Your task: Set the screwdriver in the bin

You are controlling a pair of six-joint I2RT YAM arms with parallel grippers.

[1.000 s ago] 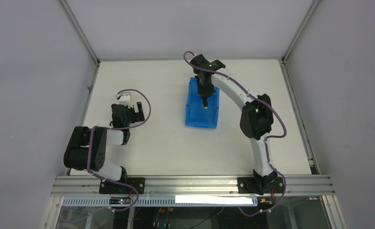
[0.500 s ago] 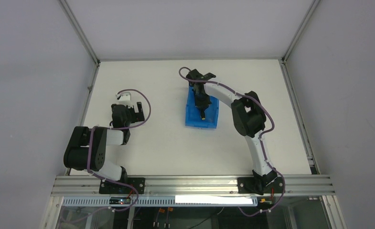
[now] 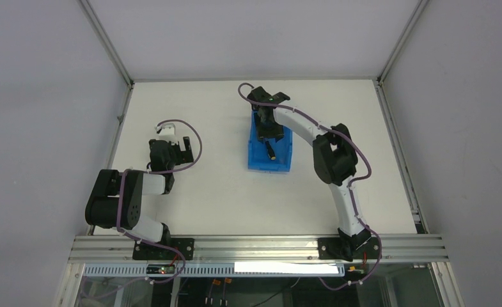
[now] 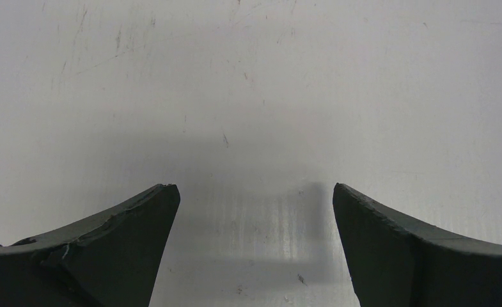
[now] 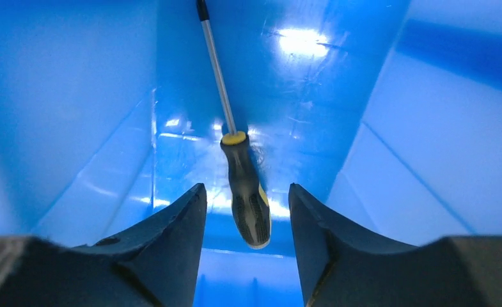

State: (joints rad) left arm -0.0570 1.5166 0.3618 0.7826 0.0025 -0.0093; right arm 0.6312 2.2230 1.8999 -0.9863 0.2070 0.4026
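Blue bin (image 3: 279,161) holds the screwdriver (image 5: 243,179) under the right gripper (image 5: 247,189), released, arm outstretched.

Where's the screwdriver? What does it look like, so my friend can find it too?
Look at the white table and find the bright blue bin, the only coloured box on it. Inside the bin is the screwdriver: a thin silvery stick on a black handle with a yellow ring and yellow patches. Nothing else shows in the bin.
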